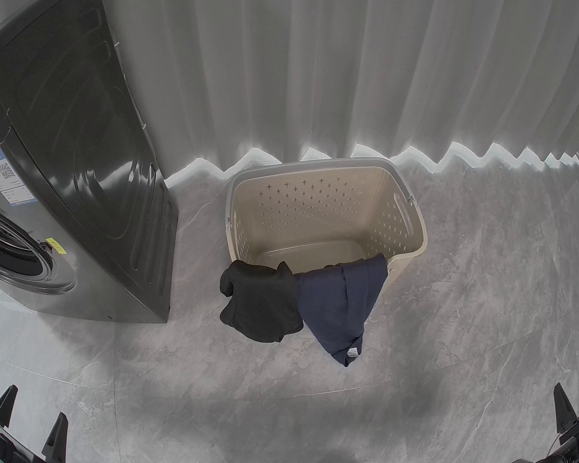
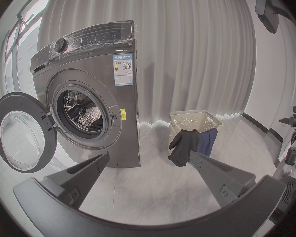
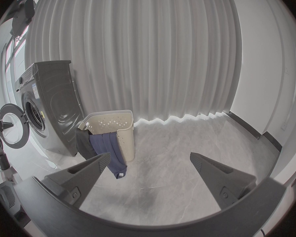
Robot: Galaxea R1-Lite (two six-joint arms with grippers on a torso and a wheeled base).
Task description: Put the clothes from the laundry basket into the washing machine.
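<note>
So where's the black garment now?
In the head view, the black garment hangs over the near rim of the laundry basket, left of the navy garment.

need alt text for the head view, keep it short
A beige laundry basket stands on a grey floor with a black garment and a navy garment draped side by side over its near rim. A dark washing machine stands to its left, a grey curtain behind.

Cropping and covering around the laundry basket (image 1: pixel 315 163).
Losing part of the washing machine (image 1: pixel 77 162) past the head view's left edge; hiding the basket's near wall behind the black garment (image 1: pixel 260 300) and blue garment (image 1: pixel 338 307); cutting left gripper (image 1: pixel 35 406) and right gripper (image 1: pixel 576 381) at the bottom edge; leaving the inside of the drum (image 2: pixel 82 114) too small to tell.
</note>
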